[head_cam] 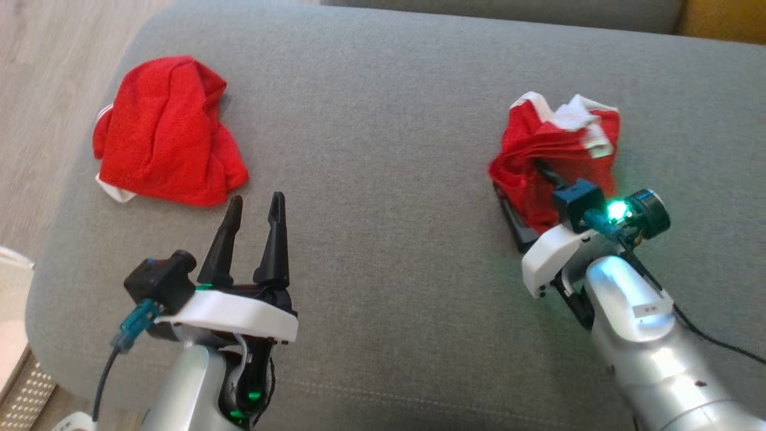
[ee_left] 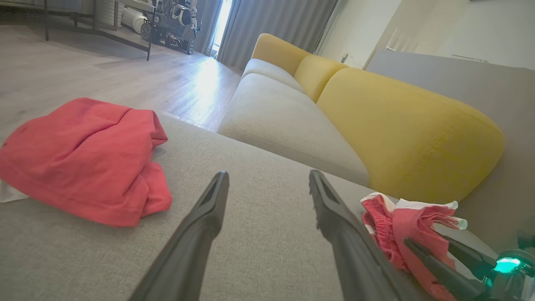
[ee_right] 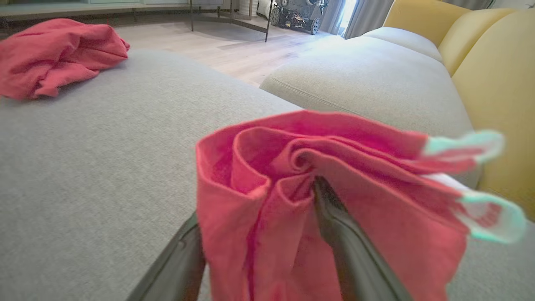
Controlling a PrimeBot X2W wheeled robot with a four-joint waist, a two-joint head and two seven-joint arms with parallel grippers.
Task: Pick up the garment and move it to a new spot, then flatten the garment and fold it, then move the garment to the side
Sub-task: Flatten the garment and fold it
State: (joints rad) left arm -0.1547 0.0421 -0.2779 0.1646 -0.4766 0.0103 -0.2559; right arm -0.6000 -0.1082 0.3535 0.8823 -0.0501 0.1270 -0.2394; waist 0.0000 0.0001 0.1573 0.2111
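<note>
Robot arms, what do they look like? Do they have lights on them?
The left arm and right arm are shiny silver tubes with a white wrist collar. Each ends in two long, pointed black fingers. A small black camera sits on each wrist, with a teal plug and dark cable. Yes, green lights glow, and the right arm has a little white label.
</note>
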